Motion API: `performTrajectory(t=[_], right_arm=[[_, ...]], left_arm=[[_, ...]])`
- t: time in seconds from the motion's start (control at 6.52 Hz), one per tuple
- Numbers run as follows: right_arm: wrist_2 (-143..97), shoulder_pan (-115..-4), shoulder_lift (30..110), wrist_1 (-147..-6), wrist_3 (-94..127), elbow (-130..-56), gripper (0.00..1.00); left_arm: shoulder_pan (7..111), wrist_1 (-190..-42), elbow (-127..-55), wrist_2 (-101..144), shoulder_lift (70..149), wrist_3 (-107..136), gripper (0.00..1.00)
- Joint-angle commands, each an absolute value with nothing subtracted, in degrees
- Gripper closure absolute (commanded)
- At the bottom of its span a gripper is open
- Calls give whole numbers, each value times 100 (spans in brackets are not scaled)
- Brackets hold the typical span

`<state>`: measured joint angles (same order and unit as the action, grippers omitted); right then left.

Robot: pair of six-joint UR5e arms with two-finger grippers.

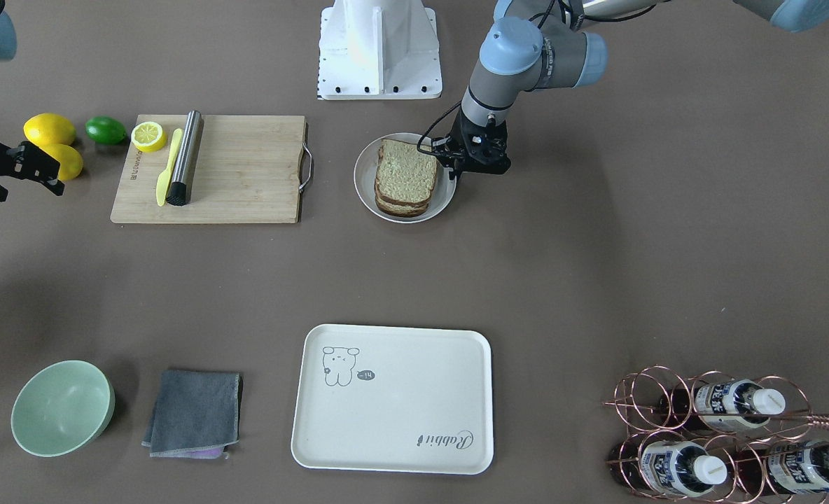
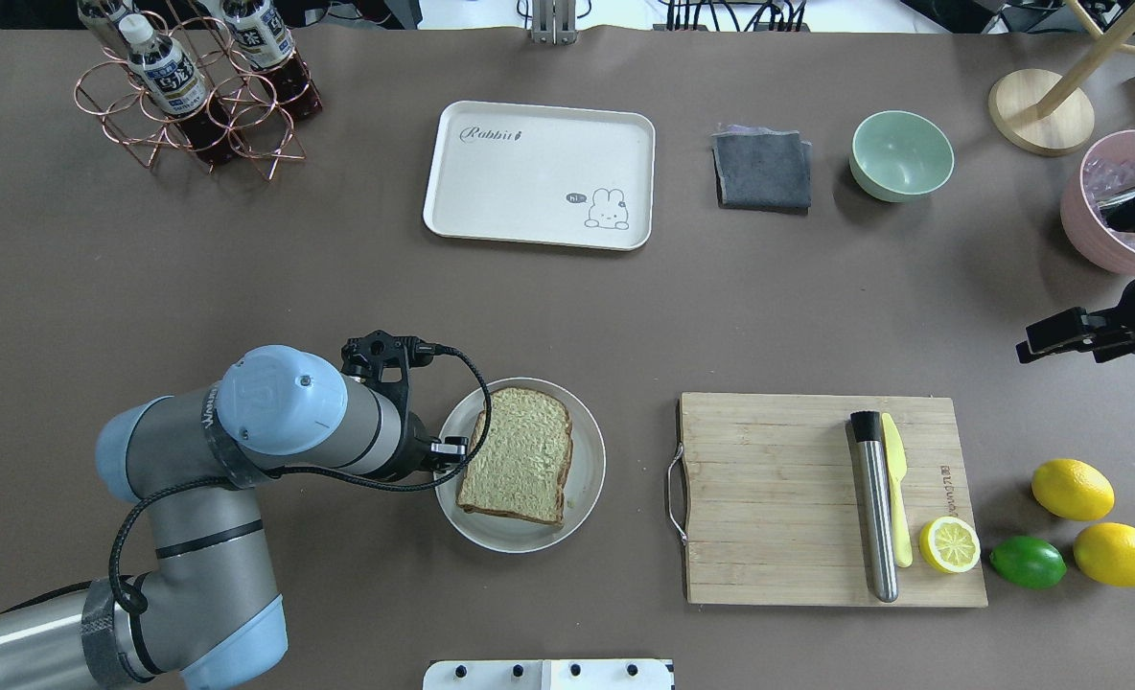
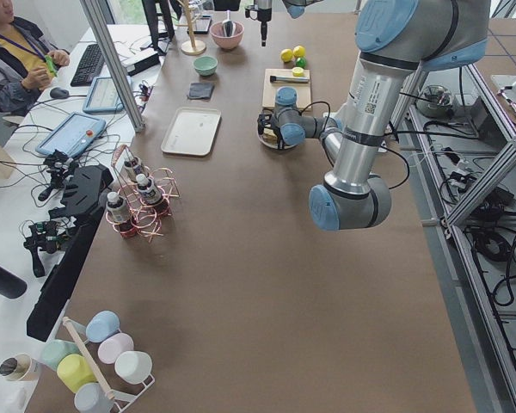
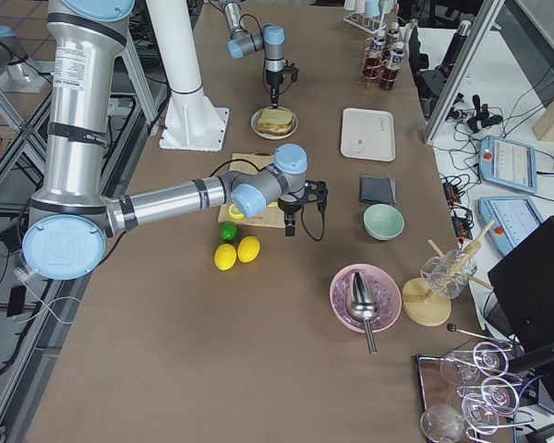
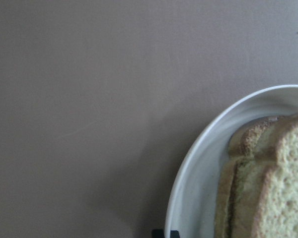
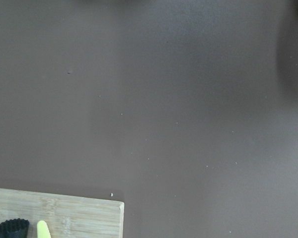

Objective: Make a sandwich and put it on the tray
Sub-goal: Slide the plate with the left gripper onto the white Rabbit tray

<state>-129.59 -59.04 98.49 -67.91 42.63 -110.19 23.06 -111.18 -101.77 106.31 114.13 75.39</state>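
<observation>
The sandwich (image 1: 406,175), stacked speckled bread slices with brown crust, lies on a round white plate (image 1: 362,183); no egg shows. It also shows in the overhead view (image 2: 520,460) and the left wrist view (image 5: 283,188). My left gripper (image 1: 454,171) is low at the plate's rim beside the sandwich (image 2: 452,448), and its tips look closed on the rim in the left wrist view (image 5: 165,234). The cream tray (image 2: 529,182) lies empty at the far side of the table. My right gripper (image 2: 1071,340) is open and empty, off beyond the cutting board.
A wooden cutting board (image 2: 778,498) carries a steel roller (image 2: 872,508), a yellow knife (image 2: 895,498) and a lemon half (image 2: 949,544). Lemons and a lime (image 2: 1028,562) lie beside it. Grey cloth (image 2: 762,171), green bowl (image 2: 901,155), bottle rack (image 2: 194,86) stand at the far side.
</observation>
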Motion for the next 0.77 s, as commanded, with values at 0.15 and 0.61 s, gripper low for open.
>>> performTrajectory(t=[0.15, 0.61], right_arm=[[-12964, -5924, 9861, -6794, 4263, -11074, 0], [-12955, -5924, 9861, -6794, 4263, -11083, 0]], left_arm=[[2671, -11294, -10125, 10687, 11443, 7629, 100], [3189, -12221, -9259, 11528, 11610, 7910, 100]])
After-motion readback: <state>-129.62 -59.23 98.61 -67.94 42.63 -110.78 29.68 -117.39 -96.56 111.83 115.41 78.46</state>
